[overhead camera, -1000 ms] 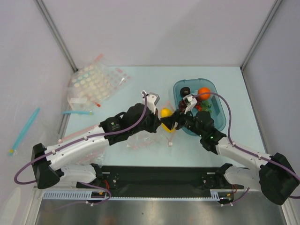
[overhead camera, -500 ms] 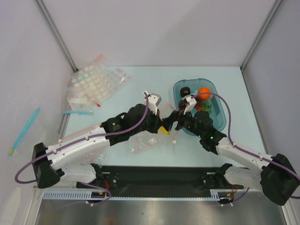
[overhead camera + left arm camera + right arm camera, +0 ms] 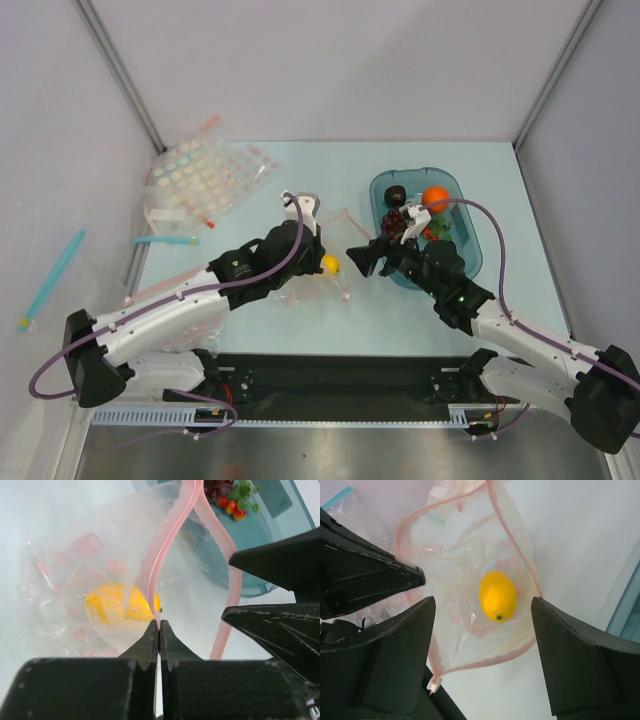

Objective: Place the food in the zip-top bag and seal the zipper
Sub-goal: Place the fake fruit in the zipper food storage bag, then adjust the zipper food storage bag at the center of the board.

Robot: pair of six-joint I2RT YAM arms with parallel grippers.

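The zip-top bag (image 3: 322,238) is a clear bag with a pale pink zipper strip (image 3: 169,540) and lies mid-table with its mouth open. My left gripper (image 3: 312,262) is shut on that strip (image 3: 159,626) and holds the mouth up. A yellow lemon piece (image 3: 329,264) lies inside the bag (image 3: 497,596), also seen through the plastic (image 3: 120,605). My right gripper (image 3: 356,260) is open and empty just right of the mouth (image 3: 482,652). The orange (image 3: 435,198), plum (image 3: 395,194), grapes (image 3: 405,215) and red-and-green bunch (image 3: 234,506) sit in the teal tray (image 3: 470,255).
Clear bags with pastel dots (image 3: 200,180) lie at the back left, a blue-strip bag (image 3: 165,240) beside them. A white slider (image 3: 435,684) sits at the end of the zipper. The two grippers are close together over the bag mouth. Grey walls stand on both sides.
The lemon, held at my right gripper a second ago, now lies inside the bag. My right gripper has drawn back, open. My left gripper has shifted left with the bag's mouth.
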